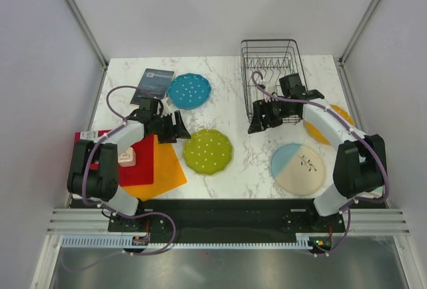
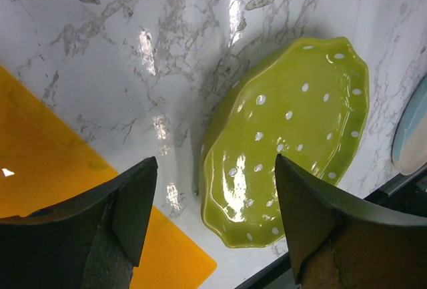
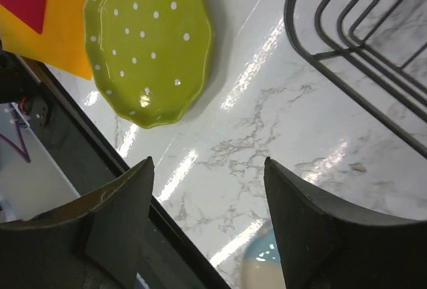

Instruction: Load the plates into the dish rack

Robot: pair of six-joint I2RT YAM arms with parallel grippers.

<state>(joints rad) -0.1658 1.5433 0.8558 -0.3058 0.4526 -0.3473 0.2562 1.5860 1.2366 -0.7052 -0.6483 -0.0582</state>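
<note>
Arms both bent inward over the marble table (image 1: pixel 233 95). I see my left end effector (image 1: pixel 175 127) open wide and empty, hovering just beside the lime-green plate (image 1: pixel 208 151). My right end effector (image 1: pixel 263 115), also open and empty, hangs at the near-left corner of the dish rack (image 1: pixel 270 62). Teal plate (image 1: pixel 189 91), cream plate (image 1: pixel 298 168) and orange plate (image 1: pixel 313 131) lie flat outside the rack, with bare table between the lime-green plate and the rack

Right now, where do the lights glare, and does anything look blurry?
Left wrist: white glare streaks on the marble table and a bright sheen on the lime-green plate. Right wrist: the same streaks across the table; the dish rack wires look slightly soft. Top external: even light, faint shadows, nothing blown out.
</note>
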